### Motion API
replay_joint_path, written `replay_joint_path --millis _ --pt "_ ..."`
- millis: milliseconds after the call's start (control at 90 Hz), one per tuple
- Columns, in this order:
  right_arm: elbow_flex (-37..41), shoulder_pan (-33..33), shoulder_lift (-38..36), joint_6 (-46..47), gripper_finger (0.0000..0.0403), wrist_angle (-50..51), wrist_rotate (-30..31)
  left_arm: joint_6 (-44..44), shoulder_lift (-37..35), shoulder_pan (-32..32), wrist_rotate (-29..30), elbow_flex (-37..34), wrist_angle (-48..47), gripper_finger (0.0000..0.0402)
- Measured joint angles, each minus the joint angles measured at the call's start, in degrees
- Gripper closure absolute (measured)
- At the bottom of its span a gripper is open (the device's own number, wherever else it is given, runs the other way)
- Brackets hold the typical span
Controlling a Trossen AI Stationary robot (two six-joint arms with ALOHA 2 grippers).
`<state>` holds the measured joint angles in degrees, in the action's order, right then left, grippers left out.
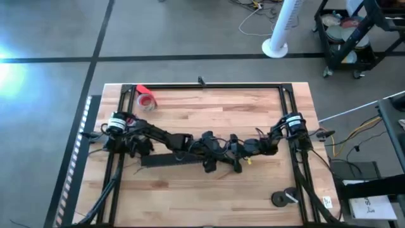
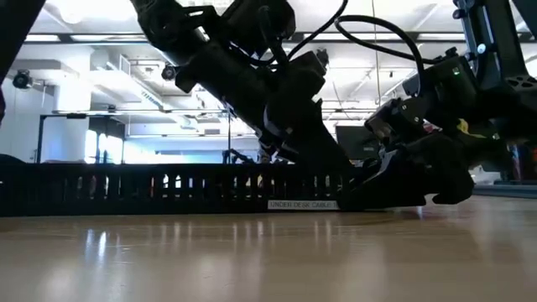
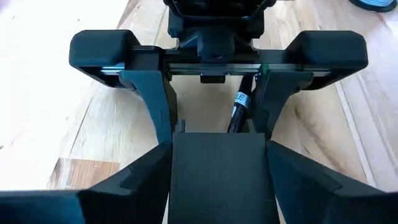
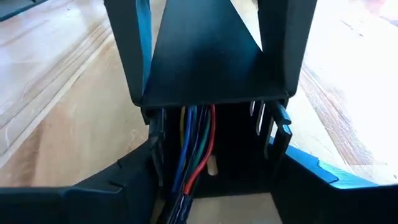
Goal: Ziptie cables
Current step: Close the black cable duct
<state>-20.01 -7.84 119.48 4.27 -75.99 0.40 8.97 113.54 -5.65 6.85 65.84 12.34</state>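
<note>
A: At mid-table, what's happening?
B: Both arms are meeting; the right gripper [image 1: 237, 152] is straddling the cables [image 4: 193, 149] in a black tray [image 4: 211, 56], probably steadying them. The left gripper [image 1: 212, 152] is facing it; I cannot tell either grip.

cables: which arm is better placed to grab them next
Probably right: in its wrist view the cables run straight between its open jaws. The left arm faces mostly the black tray.
</note>
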Motion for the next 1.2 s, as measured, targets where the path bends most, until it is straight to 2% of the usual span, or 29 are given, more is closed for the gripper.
replay_joint_path --millis 200,533,733,889,1067,1200 --pt "0.0 0.0 0.0 0.1 0.0171 0.0 -0.1 0.0 0.0 0.3 -1.5 0.0 1.0 0.0172" --pt "0.0 0.0 0.0 0.1 0.0172 0.0 -0.2 -0.2 0.1 0.4 -1.7 -0.1 2.3 0.0176" --pt "0.0 0.0 0.0 0.1 0.0170 0.0 -0.2 -0.6 1.7 0.4 -1.7 -0.1 6.2 0.0174" --pt "0.0 0.0 0.0 0.2 0.0172 0.0 -0.2 -0.6 1.9 0.4 -1.8 0.1 5.4 0.0181" --pt "-0.1 0.0 0.0 0.3 0.0167 0.1 -0.2 -1.0 1.0 0.4 -1.9 0.1 4.1 0.0170" --pt "-0.3 0.0 0.0 0.4 0.0172 0.2 -0.3 -1.2 0.3 0.4 -2.0 0.2 2.3 0.0181"
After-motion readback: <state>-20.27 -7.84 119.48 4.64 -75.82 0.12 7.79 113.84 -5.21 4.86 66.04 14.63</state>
